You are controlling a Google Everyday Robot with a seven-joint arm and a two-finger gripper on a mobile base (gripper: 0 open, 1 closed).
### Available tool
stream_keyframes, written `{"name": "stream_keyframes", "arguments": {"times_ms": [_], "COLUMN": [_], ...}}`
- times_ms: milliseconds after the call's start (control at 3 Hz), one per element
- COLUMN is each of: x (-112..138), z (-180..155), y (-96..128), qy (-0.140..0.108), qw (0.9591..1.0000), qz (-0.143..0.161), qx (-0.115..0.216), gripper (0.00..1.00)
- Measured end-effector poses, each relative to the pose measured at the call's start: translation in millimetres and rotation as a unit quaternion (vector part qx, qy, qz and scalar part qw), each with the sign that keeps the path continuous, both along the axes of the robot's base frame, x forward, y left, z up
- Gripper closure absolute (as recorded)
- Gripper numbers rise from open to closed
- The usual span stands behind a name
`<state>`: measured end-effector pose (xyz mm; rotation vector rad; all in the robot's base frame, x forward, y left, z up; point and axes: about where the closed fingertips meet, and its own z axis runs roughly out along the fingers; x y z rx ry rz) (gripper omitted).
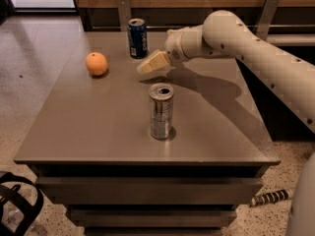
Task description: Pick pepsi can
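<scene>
The arm (266,58) is showing smooth, cream-white rounded shells, with small dark screw heads (272,86) dotting its long link and a bulbous joint (224,28) swelling midway. The gripper (147,65), tan and tapering, is hanging over the table's (98,122) far half.

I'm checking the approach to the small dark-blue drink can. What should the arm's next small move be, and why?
Probably ease the gripper toward the small dark-blue pepsi can. The gripper hangs just short of it, not touching, with nothing between them; the taller silver-grey can stands nearer the camera, off that line.
</scene>
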<state>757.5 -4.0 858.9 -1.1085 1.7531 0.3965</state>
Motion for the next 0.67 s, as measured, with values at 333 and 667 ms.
{"name": "stream_keyframes", "arguments": {"times_ms": [333,667], "x": [24.0,39.5], "z": [-3.0,5.1], "y": [7.4,7.2], "qy": [0.001,-0.005], "qw": [0.9998,0.9992], "qz": [-0.006,-0.018], "qx": [0.020,0.036], "gripper": [0.00,0.00]}}
